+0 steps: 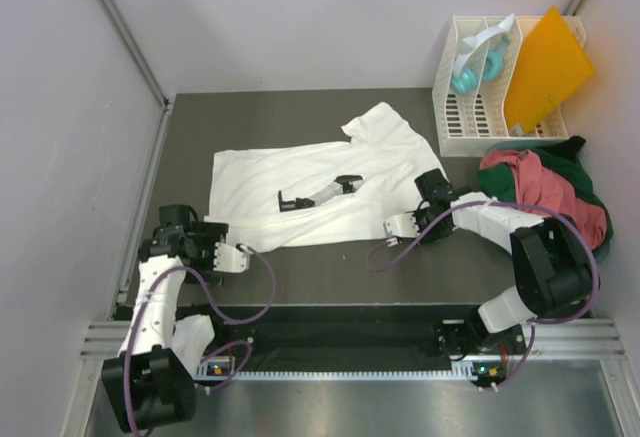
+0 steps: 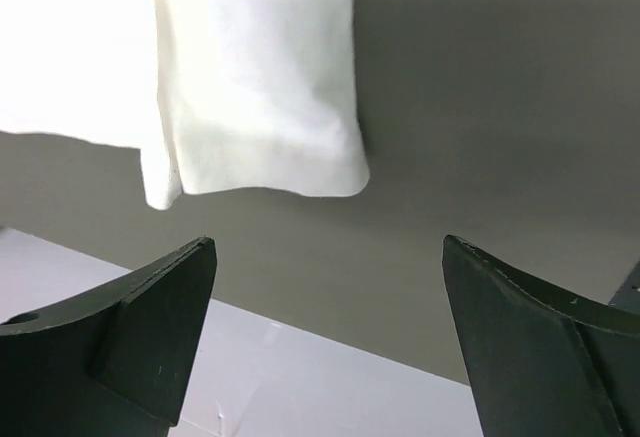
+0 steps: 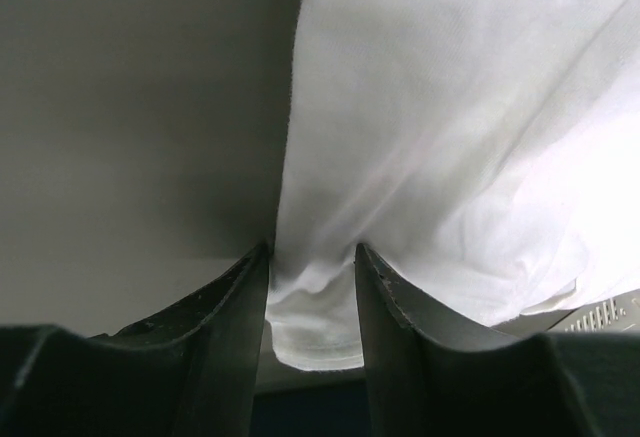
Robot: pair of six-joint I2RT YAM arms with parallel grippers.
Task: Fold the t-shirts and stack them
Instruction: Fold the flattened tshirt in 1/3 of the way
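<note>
A large white t-shirt [image 1: 300, 192] lies spread flat across the middle of the dark table. Salmon-red t-shirts [image 1: 545, 189] and dark green t-shirts [image 1: 590, 197] sit in a crumpled pile at the right. My left gripper [image 1: 236, 257] is off the white shirt's near left corner. In the left wrist view it [image 2: 327, 242] stands wide open and empty, the shirt's corner [image 2: 260, 107] just ahead. My right gripper [image 1: 396, 225] is at the near right corner. Its jaws [image 3: 311, 249] stand apart with the white hem [image 3: 315, 327] lying loose between them.
A white slatted rack [image 1: 470, 107] stands at the back right with an orange sheet [image 1: 545, 62] and a pale teal item [image 1: 467, 77] in it. A small black and grey print is on the white shirt. Walls close in on the left and right.
</note>
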